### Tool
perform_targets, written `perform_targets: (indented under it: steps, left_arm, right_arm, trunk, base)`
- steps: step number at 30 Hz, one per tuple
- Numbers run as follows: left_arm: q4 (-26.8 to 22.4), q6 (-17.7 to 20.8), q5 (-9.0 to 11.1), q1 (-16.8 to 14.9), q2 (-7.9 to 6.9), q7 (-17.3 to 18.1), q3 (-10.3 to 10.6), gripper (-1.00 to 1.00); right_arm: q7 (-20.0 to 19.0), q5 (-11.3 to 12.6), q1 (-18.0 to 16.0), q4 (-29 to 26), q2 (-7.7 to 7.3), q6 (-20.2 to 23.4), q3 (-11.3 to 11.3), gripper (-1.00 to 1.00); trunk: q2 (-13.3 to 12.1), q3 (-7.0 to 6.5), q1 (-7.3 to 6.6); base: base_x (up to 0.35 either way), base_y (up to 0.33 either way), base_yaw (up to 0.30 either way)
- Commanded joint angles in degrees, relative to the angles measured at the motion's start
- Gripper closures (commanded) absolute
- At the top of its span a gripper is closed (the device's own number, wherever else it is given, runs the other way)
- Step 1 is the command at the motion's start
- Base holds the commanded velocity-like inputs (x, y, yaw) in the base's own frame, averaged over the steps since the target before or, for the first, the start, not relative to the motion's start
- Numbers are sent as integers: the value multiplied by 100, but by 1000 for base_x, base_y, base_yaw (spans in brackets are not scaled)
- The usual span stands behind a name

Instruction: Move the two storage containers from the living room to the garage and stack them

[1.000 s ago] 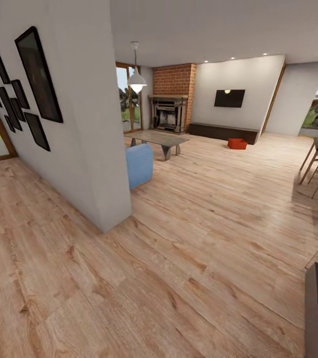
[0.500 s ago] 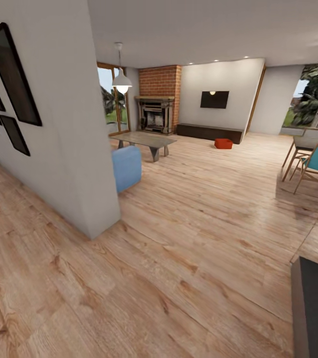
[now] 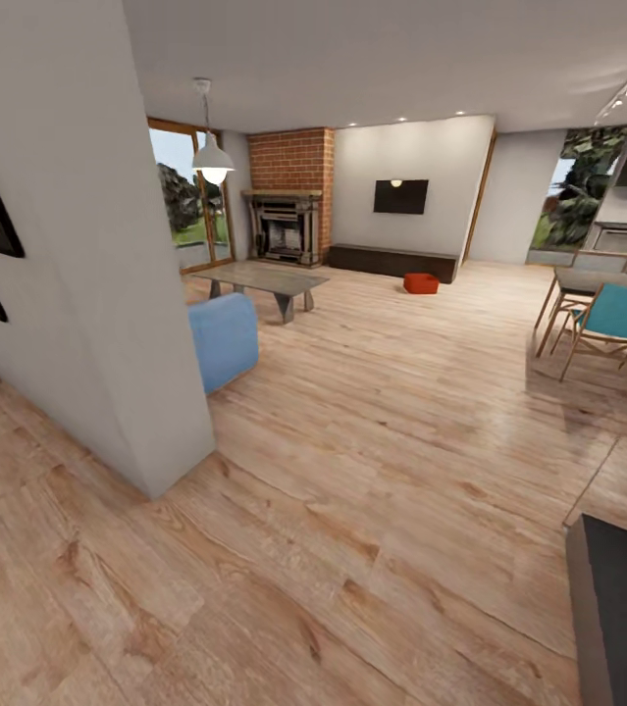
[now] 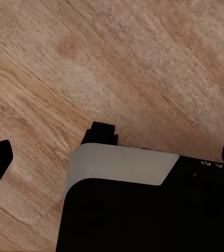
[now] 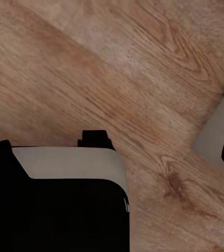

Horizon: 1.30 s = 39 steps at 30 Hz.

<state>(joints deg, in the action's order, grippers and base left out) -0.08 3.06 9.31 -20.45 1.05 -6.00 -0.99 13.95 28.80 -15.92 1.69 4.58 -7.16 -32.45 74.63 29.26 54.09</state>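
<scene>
drive on over the plank floor (image 3: 372,471) toward the orange-red container (image 3: 420,283) by the dark cabinet (image 3: 391,261), passing right of the wall corner (image 3: 171,392); grippers of both arms open and empty.

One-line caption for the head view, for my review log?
Robot faces the living room: an orange-red storage container sits on the wood floor by the low dark cabinet, beyond a coffee table.

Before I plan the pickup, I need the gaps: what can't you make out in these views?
- Storage containers, head view: one far orange-red shape; too small to tell one from two.
- Dining chair, head view: cut off by the right edge.
- Left pincer, right pincer, wrist views: fingertips at the frame edges, holding nothing.
</scene>
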Motion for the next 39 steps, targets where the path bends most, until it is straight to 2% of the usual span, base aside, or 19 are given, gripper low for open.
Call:
perform_targets:
  steps: [1,28,39]
  left_arm:
    - [-1,13,38,-3,1,-15,-6,-100]
    - [-1,10,36,-3,10,-15,-6,-100]
    - [-1,10,41,-3,1,-15,-6,-100]
  right_arm:
    - [2,56,-7,18,6,-31,-48,-100]
    - [-1,49,-7,15,5,-31,-51,-100]
    - [17,38,-7,15,-3,32,-51,-100]
  trunk:
    - [3,5,3]
    - [3,5,3]
    - [3,5,3]
  base:
    - [321,0,-239]
    - [321,0,-229]
    - [321,0,-23]
